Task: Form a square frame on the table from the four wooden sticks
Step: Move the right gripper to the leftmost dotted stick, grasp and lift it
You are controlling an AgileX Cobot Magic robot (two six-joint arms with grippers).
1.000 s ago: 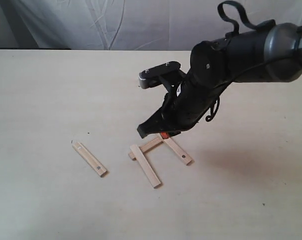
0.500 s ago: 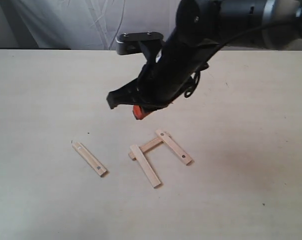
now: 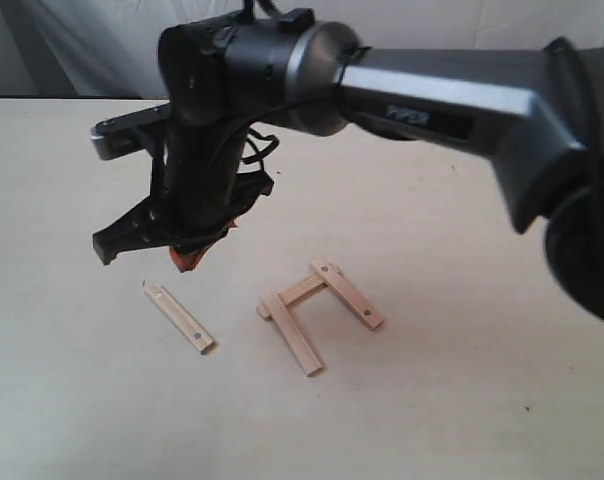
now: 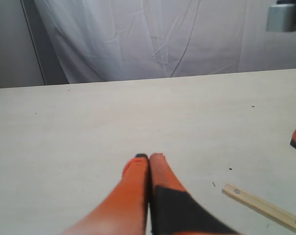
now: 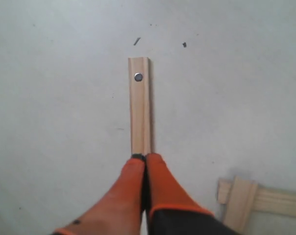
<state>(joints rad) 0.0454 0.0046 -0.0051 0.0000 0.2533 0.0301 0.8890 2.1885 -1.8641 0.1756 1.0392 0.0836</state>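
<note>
Three wooden sticks lie as an open U on the table point(image 3: 82, 400): a right stick point(image 3: 347, 293), a short cross stick point(image 3: 300, 291) and a left stick point(image 3: 291, 332). The fourth stick point(image 3: 178, 316) lies alone to their left. My right gripper point(image 3: 185, 260) has reached across and hovers just above that lone stick's far end, shut and empty. In the right wrist view the lone stick point(image 5: 140, 105) runs straight out from the shut gripper point(image 5: 146, 157), and a corner of the U point(image 5: 256, 200) shows. My left gripper point(image 4: 149, 157) is shut and empty, the lone stick point(image 4: 263, 208) beside it.
The right arm's big black body point(image 3: 282, 80) stretches over the middle of the table from the right. A white curtain point(image 3: 102, 45) hangs behind the table's far edge. A few tiny dark specks point(image 5: 184, 44) lie near the lone stick.
The right arm has swung left, from right above the three-stick U to above the lone stick. The sticks have not moved.
</note>
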